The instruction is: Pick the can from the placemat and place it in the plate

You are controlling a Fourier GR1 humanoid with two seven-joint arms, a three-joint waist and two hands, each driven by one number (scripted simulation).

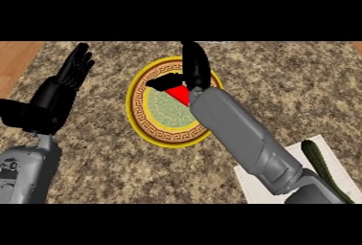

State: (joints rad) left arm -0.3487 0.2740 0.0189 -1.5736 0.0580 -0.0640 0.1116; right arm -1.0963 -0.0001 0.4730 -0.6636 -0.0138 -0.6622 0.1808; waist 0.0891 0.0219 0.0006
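Lighting is even and moderately bright. No glare appears. The counter [283,86] shows only faint shadows, centre frame.

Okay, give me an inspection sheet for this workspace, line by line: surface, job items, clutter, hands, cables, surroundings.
Surface: speckled granite counter.
Job's things: red can on the plate, under the right hand; white placemat at lower right.
Clutter: long dark green vegetable on the placemat.
Hands: right hand open above the can; left hand open, resting at the left.
Cables: nothing seen.
Surroundings: wooden floor at upper left.
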